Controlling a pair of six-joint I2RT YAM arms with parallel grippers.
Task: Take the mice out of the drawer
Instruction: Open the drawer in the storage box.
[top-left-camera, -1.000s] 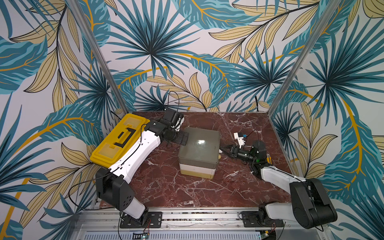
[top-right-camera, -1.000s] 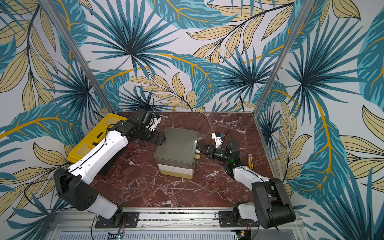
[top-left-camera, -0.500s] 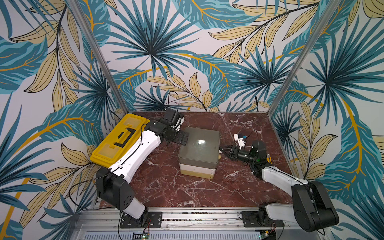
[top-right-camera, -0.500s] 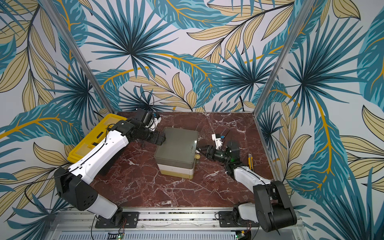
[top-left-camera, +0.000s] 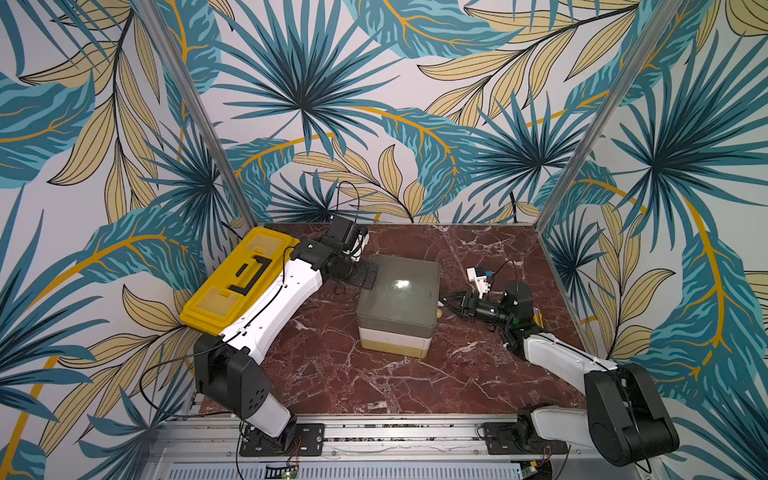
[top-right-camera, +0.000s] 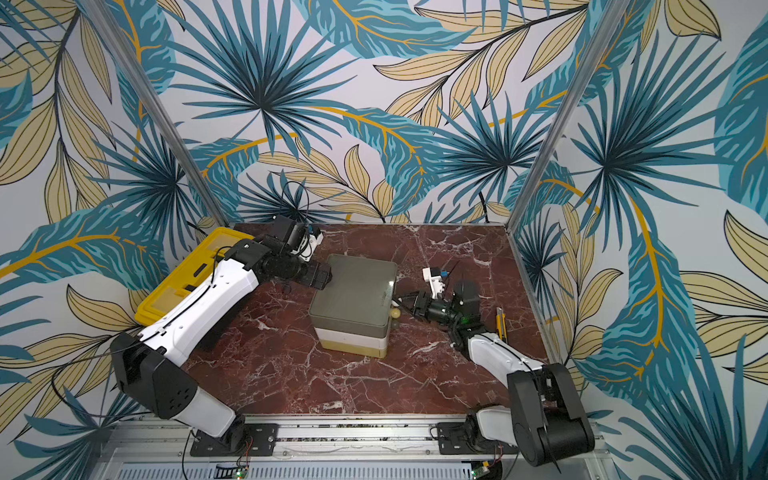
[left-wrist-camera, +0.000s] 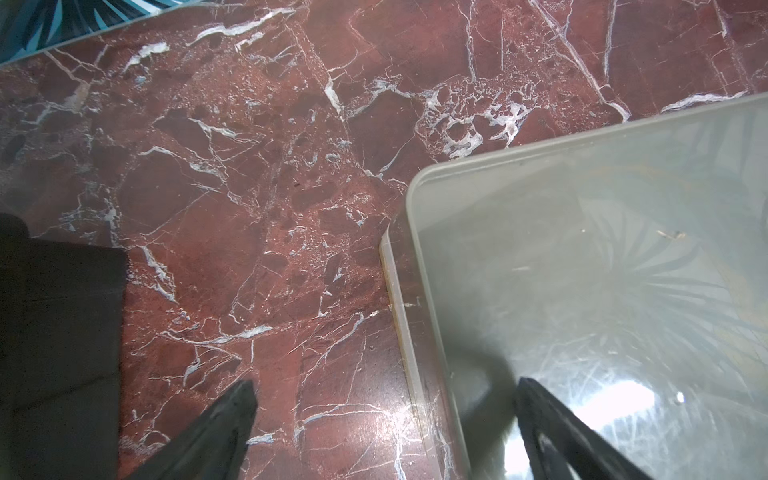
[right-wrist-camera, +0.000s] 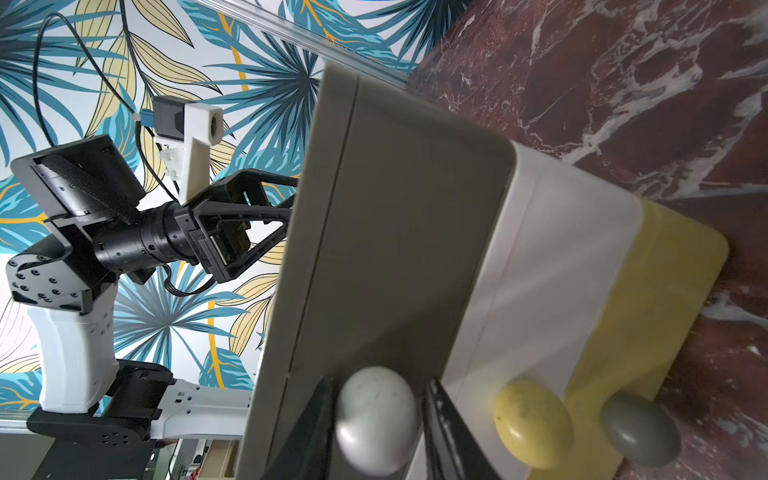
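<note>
The right gripper (right-wrist-camera: 378, 379) is level with the top drawer (right-wrist-camera: 395, 232) of a small drawer unit (top-left-camera: 399, 291). Its two fingers (right-wrist-camera: 320, 415) bracket that drawer's white knob (right-wrist-camera: 376, 419), one touching it and the other just beside it; whether they squeeze it cannot be told. Directly below this gripper are a yellow knob (right-wrist-camera: 532, 424) on the white middle drawer (right-wrist-camera: 552, 257) and a grey knob (right-wrist-camera: 640, 428) on the yellow bottom drawer (right-wrist-camera: 648, 311). All three drawers ahead of the gripper are pushed in, so the mice are out of sight. Behind it, beside its arm, a utility knife (top-right-camera: 501, 319) lies on the marble table (top-left-camera: 374, 382). On the far side of the unit the left gripper (left-wrist-camera: 384, 384) is spread wide across the unit's back corner, with one finger over the grey top and the other over bare marble. A yellow toolbox (top-left-camera: 237, 286) lies behind this gripper, alongside its arm.
</note>
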